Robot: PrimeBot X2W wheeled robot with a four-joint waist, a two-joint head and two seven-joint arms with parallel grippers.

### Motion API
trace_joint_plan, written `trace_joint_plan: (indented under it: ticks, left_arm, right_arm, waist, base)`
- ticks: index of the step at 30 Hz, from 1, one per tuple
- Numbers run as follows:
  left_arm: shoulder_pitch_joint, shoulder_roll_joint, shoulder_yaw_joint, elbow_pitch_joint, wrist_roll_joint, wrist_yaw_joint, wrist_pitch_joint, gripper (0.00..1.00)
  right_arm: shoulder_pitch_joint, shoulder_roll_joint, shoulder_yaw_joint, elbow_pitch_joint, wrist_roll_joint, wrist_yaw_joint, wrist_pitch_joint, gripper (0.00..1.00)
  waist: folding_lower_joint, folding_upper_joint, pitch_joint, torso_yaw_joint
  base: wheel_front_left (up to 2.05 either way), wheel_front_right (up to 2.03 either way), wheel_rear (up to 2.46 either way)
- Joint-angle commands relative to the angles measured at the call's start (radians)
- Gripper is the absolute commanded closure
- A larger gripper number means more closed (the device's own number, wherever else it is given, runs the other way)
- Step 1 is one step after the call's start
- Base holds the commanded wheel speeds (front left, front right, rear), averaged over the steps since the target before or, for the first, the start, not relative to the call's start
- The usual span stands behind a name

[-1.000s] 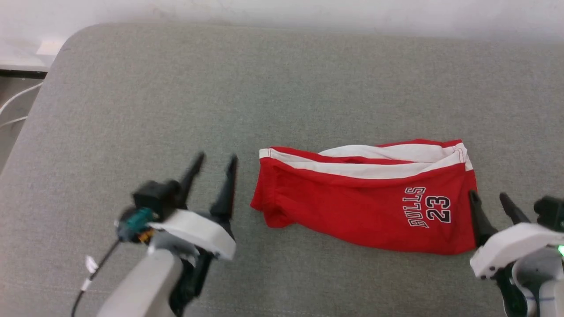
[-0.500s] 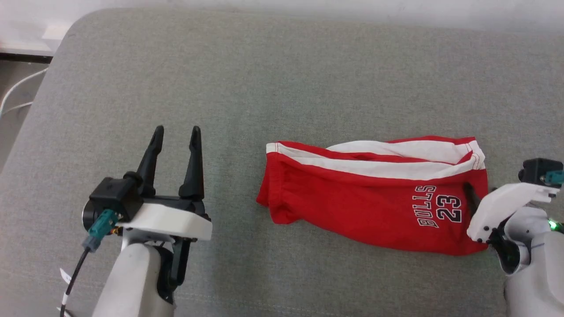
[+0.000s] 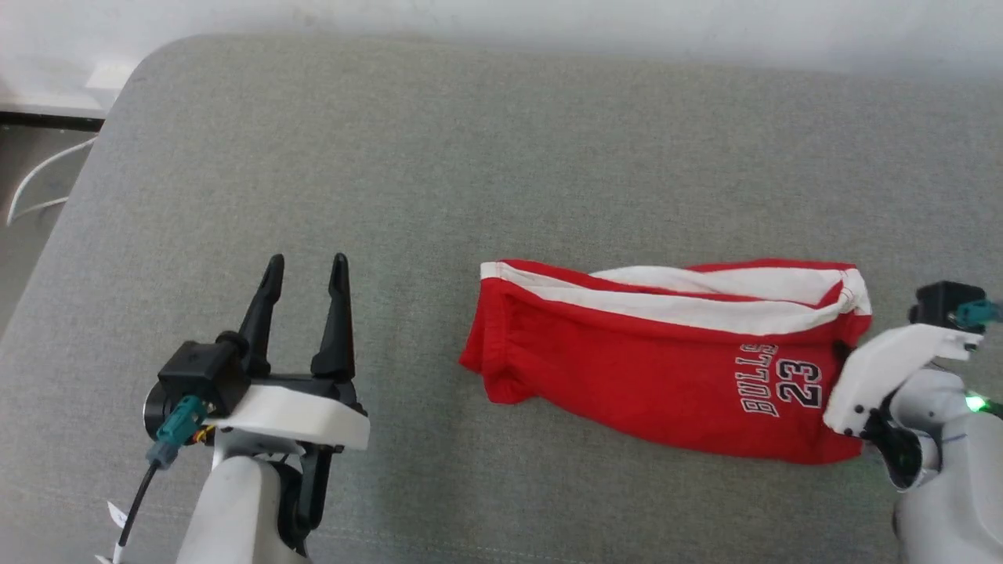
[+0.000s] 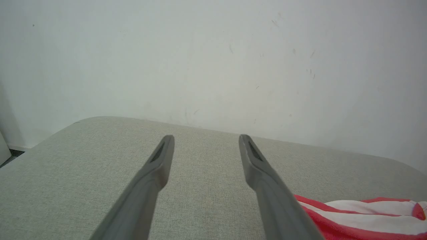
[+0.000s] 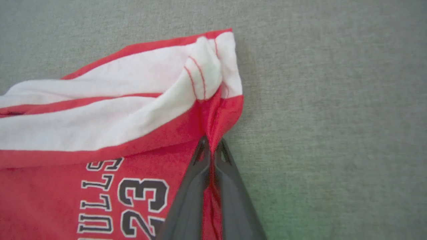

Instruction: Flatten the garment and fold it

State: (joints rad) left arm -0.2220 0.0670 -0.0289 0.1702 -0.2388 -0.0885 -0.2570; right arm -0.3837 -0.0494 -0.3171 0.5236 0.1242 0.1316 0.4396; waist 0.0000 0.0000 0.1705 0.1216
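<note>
The red shorts lie rumpled on the grey cushion. The right gripper is pinched tight on a fold at their printed end. The left gripper hovers with its fingers spread, and the shorts lie apart from it, off to the right of its fingers.

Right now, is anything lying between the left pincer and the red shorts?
Nothing visible. Just bare grey fabric surface lies between the open left pincer and the shorts. The right pincer is shut on the hem at the shorts' far end.
</note>
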Motion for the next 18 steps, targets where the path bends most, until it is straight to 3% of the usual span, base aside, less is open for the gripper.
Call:
trace_joint_plan:
  ticks: [1,10,18]
  left_arm:
    - [0.016,-0.004,0.006,0.004,0.008,-0.008,-0.005,0.00]
    - [0.021,-0.014,0.006,0.019,0.021,-0.023,-0.005,0.00]
    - [0.023,-0.016,0.021,0.019,0.026,-0.029,-0.005,0.00]
  right_arm:
    - [0.020,-0.007,-0.014,-0.010,-0.012,-0.001,-0.009,1.00]
    - [0.071,-0.042,-0.128,-0.161,-0.135,-0.001,-0.024,1.00]
    - [0.131,-0.022,0.052,-0.453,-0.089,-0.001,0.077,1.00]
  waist:
    - [0.0000,0.0000,-0.006,-0.004]
    - [0.0000,0.0000,-0.012,-0.008]
    - [0.0000,0.0000,-0.009,-0.017]
  base:
    - [0.00,0.00,0.00]
    - [0.00,0.00,0.00]
    - [0.00,0.00,0.00]
